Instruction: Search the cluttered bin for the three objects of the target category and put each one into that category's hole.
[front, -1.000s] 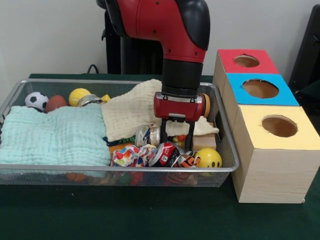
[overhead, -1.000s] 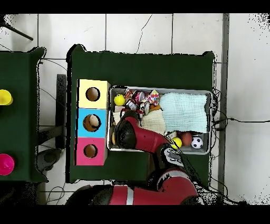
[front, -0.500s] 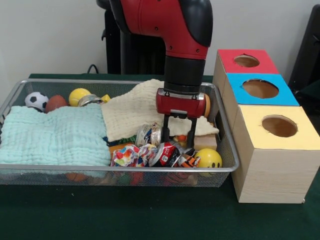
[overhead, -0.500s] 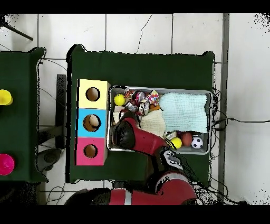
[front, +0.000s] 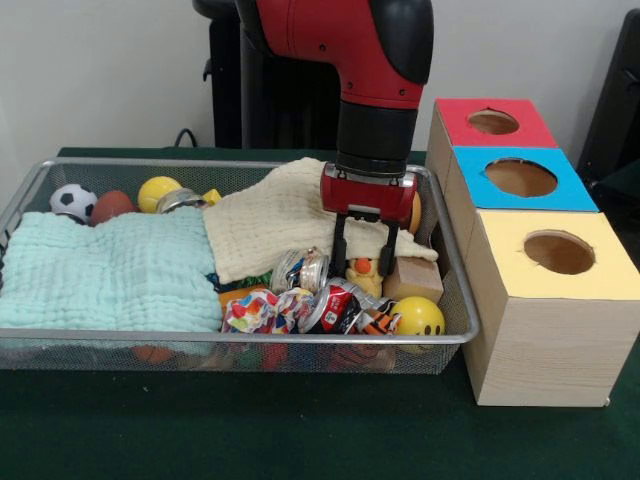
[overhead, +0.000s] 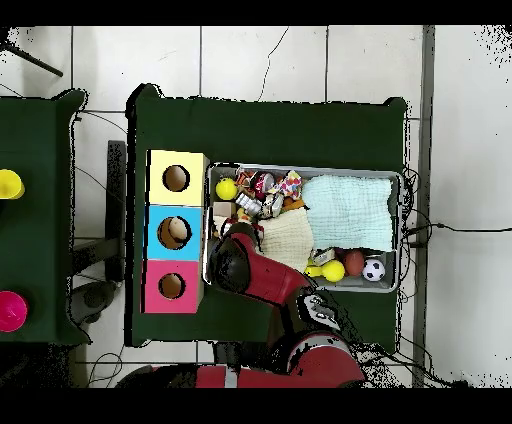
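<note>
The gripper (front: 364, 262) hangs empty, fingers apart, over the yellow toy (front: 365, 276); lower straight, clear of the cloth (front: 275, 225).

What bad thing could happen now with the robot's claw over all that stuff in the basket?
The gripper hangs open just above a small yellow toy, with a wooden block and shiny cans packed close. Closing there, it might pinch a neighbour or push the toy deeper. The cream cloth lies right beside it and could snag and get dragged along.
</note>
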